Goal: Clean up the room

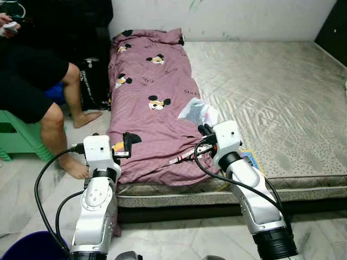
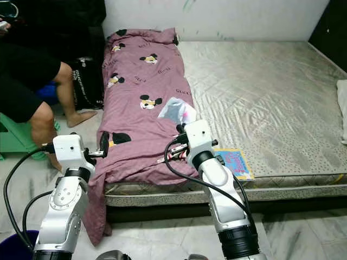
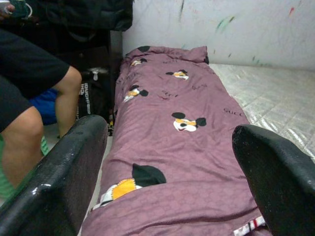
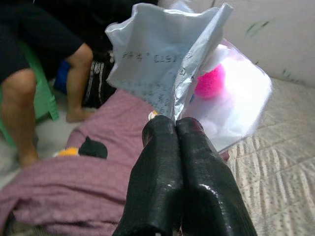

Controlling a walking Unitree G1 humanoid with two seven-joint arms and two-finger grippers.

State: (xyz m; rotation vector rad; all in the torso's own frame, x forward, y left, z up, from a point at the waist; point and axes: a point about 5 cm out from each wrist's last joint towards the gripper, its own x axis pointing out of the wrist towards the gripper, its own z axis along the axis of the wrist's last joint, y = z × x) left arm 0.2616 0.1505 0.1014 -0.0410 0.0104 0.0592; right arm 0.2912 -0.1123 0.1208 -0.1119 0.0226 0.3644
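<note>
A clear plastic bag (image 4: 231,93) holding crumpled paper and something pink hangs from my right gripper (image 4: 175,123), which is shut on its lower edge. From the head, this bag (image 1: 198,112) is just above the purple Mickey Mouse blanket (image 1: 149,97), at the edge by the bare mattress (image 1: 271,92). My right gripper (image 1: 205,130) is raised over the bed's near edge. Over the blanket's near left corner my left gripper (image 3: 172,162) is held open, with nothing between its fingers (image 1: 128,142).
A person sits on a green stool (image 1: 19,138) at the left, feet on the floor beside a black bag (image 1: 95,84). A colourful booklet (image 2: 233,161) lies on the mattress's front edge. A small red-and-white striped item (image 1: 180,158) rests on the blanket. A blue bucket (image 1: 24,248) stands near left.
</note>
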